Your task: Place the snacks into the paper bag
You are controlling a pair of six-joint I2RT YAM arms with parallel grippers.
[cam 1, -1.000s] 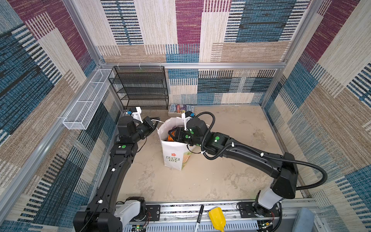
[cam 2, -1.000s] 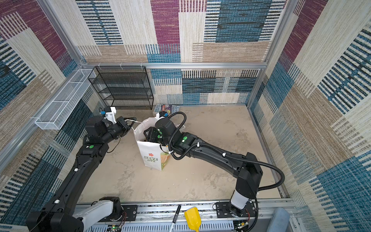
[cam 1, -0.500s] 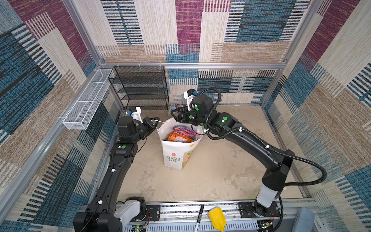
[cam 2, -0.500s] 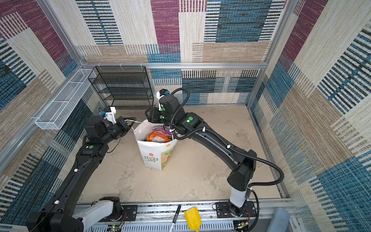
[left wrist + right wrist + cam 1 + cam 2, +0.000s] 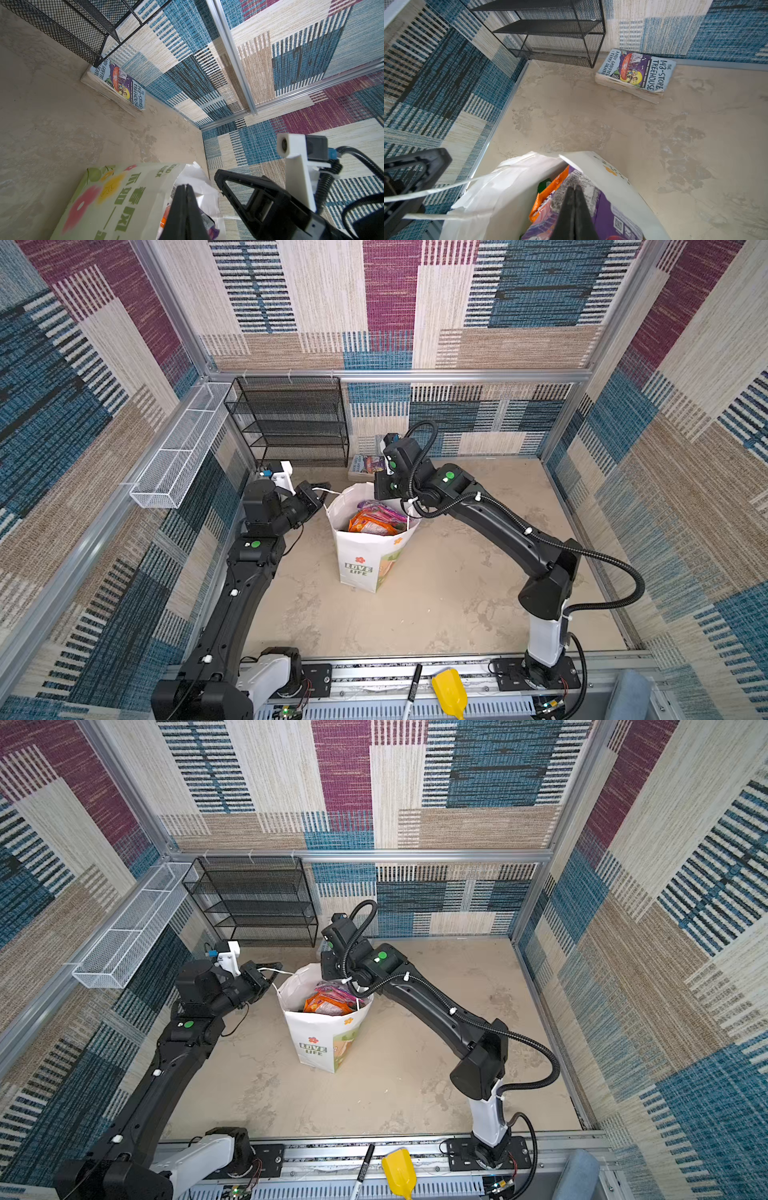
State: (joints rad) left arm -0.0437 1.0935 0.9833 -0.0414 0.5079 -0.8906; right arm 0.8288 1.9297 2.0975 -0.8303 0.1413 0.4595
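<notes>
paper bag (image 5: pixel 365 556) stands upright mid-surface (image 5: pixel 457 593), mouth open, snacks (image 5: pixel 376 520) piled inside near the rim. left gripper (image 5: pixel 185 187) clamped on the bag's cord handle (image 5: pixel 446 188), cord taut. right gripper (image 5: pixel 574 190) pressed closed, holding nothing, above a purple packet (image 5: pixel 604 209) at the far rim. beyond, book (image 5: pixel 636 70) lies flat beside black wire rack (image 5: pixel 291 423) at back wall.

Count: 1 paper bag (image 5: pixel 361 556) and 3 snacks (image 5: pixel 376 522) I can tell apart: 1 purple packet (image 5: pixel 608 209), 1 orange packet (image 5: pixel 548 197), 1 sliver of a green packet (image 5: pixel 544 184); any more underneath are hidden, so can't count them. Other items: 1 book (image 5: pixel 636 70), 1 black mesh rack (image 5: pixel 291 418), 1 white wire basket (image 5: pixel 178 448), 1 marker (image 5: pixel 412 691), 1 yellow scoop (image 5: pixel 449 693). Grippers: 2, i.e. left gripper (image 5: pixel 185 186) and right gripper (image 5: pixel 574 188).
</notes>
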